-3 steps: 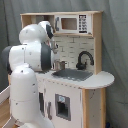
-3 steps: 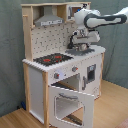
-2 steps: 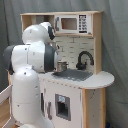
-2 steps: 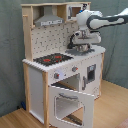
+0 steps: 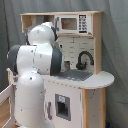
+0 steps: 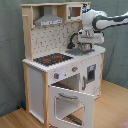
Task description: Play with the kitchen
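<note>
The kitchen (image 6: 37, 80) is a toy of pale wood and white panels, with a grey hood (image 6: 49, 20), a red-ringed stovetop (image 6: 52, 59) and an oven door (image 6: 70, 102) hanging open to the front. In the second exterior view my gripper (image 6: 84, 46) hangs just over the sink end of the counter, beside the black faucet (image 6: 75, 39). In the first exterior view the faucet (image 5: 84, 59) and sink (image 5: 78, 75) show. There the white arm (image 5: 37, 60) hides the gripper.
A toy microwave (image 5: 77, 23) sits in the top shelf. The rounded counter end (image 5: 101, 79) juts out past the sink. A dark curtain (image 6: 10, 50) hangs behind the kitchen, which stands on a wooden floor (image 6: 112, 107). The open oven door takes up room in front.
The arm has shifted slightly above the sink, with the gripper a little lower and further toward the second exterior view's right. The kitchen and its open oven door are unchanged.
</note>
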Robot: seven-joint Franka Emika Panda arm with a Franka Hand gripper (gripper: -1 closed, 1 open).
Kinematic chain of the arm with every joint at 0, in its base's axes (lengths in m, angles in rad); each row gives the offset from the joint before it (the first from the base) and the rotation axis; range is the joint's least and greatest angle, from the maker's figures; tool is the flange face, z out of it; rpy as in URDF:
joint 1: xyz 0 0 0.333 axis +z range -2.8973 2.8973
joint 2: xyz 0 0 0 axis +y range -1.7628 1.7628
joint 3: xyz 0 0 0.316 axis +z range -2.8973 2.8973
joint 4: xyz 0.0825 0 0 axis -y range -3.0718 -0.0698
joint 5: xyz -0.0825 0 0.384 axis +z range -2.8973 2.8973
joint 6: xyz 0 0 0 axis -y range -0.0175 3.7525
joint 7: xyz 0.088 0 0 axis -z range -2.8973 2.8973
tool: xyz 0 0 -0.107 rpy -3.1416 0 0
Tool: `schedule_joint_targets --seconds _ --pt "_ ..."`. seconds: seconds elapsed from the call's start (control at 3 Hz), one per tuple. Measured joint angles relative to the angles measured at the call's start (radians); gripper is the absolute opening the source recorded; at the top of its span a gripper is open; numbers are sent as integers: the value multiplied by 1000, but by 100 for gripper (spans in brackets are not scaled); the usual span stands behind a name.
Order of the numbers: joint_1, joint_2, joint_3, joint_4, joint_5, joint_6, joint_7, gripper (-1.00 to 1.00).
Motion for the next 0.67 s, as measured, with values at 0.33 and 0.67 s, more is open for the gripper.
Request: schedule_joint_targets --seconds 0.33,0.67 --pt "-2 67 -4 -26 -65 37 18 -100" --pt "-2 24 -45 -29 -75 125 18 -100"
